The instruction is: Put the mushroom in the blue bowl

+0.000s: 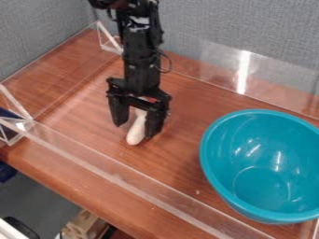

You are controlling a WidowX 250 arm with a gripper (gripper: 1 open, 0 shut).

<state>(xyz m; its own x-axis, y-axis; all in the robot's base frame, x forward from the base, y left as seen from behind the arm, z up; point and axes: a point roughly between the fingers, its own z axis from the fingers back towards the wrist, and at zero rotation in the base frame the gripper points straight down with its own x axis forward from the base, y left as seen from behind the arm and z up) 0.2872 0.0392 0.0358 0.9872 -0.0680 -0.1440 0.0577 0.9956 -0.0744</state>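
Mushroom partly hidden by hand; cap indistinct.

The black robot arm is going out past the top edge. The blue bowl is getting cut off at the right side. The gripper is hiding part of the mushroom, and its cap is too hard to see.

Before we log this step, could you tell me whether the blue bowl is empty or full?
Empty: the blue bowl's smooth inside shows nothing but glare, and the mushroom is outside, at the gripper.
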